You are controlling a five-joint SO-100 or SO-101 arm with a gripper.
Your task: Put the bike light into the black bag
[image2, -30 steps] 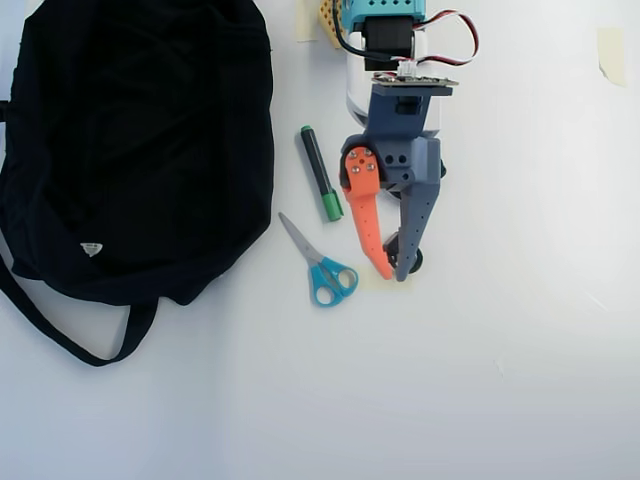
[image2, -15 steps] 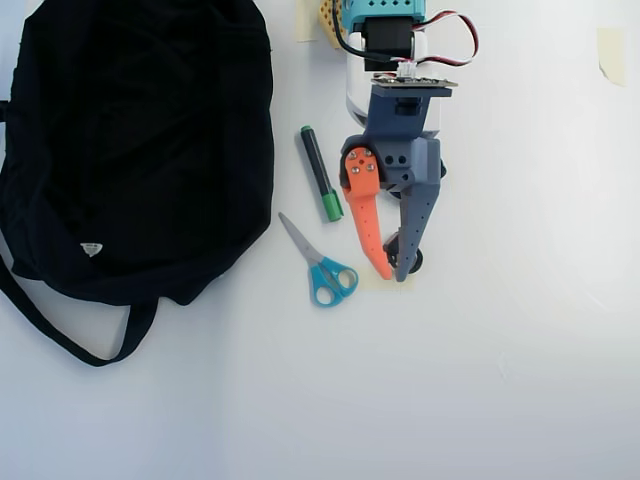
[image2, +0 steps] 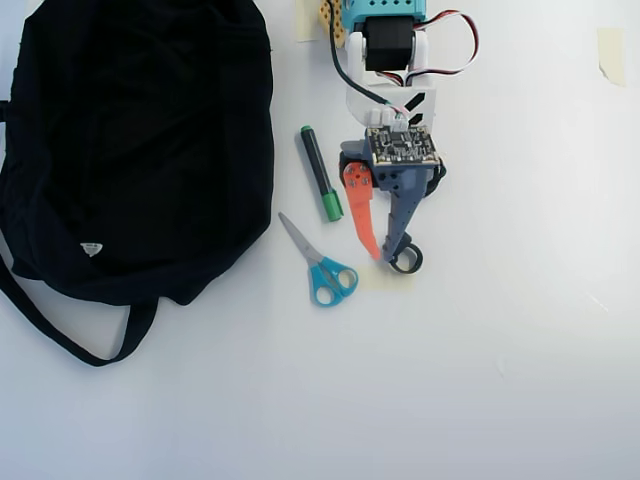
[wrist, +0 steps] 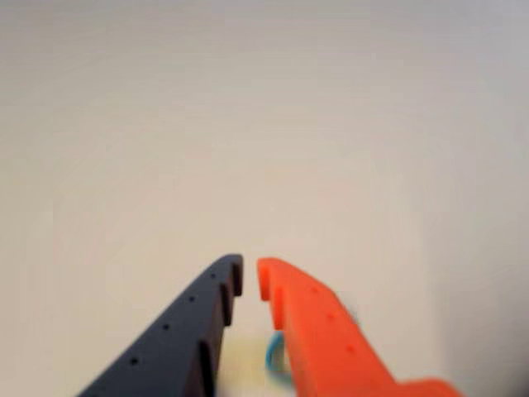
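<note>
In the overhead view the gripper (image2: 382, 252) points down over the white counter (image2: 500, 330), its orange and grey fingers (image2: 362, 222) nearly together with only a narrow gap, holding nothing; the wrist view shows the same slim gap between the tips (wrist: 248, 277); the bike light (image2: 405, 259) lies on the counter just right of the tips, only its black loop showing; left of the gripper lie blue-handled scissors (image2: 320, 263) and a green marker (image2: 319, 187); the black bag (image2: 130, 150) lies further left.
</note>
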